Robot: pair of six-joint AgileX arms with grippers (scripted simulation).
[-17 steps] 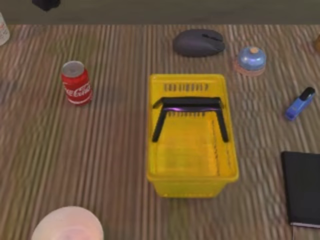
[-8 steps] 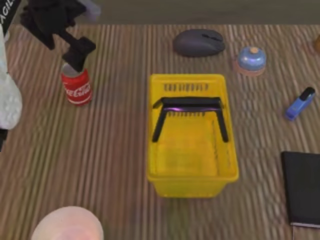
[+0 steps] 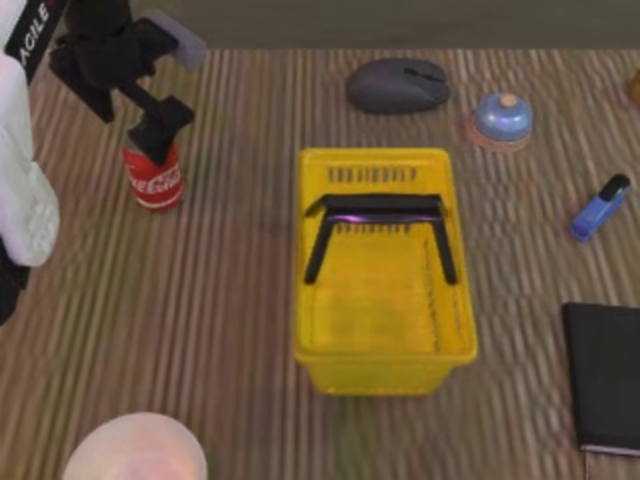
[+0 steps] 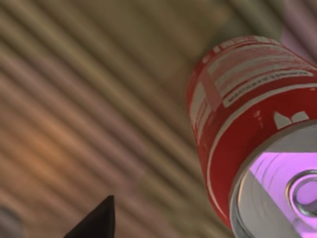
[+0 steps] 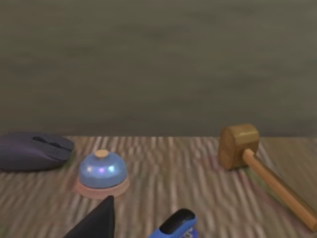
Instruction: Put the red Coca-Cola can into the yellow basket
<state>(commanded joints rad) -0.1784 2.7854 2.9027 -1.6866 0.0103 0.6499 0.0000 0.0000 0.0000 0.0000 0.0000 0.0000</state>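
Hovering: left end effector (image 3: 155, 135) over red Coca-Cola can (image 3: 156, 181)

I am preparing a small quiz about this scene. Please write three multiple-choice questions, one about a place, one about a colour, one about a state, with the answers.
1. Where does the red can stand?
A. left of the yellow basket
B. inside the basket
C. beside the black notebook

2. What colour are the basket's handles?
A. white
B. black
C. blue

3. How is the can now?
A. lying on its side
B. lifted above the table
C. upright on the table

Answers:
1 A, the top view shows it at the table's left side, apart from the basket.
2 B, the folded handles are dark against the yellow.
3 C, it stands on its base with the left gripper over its top.
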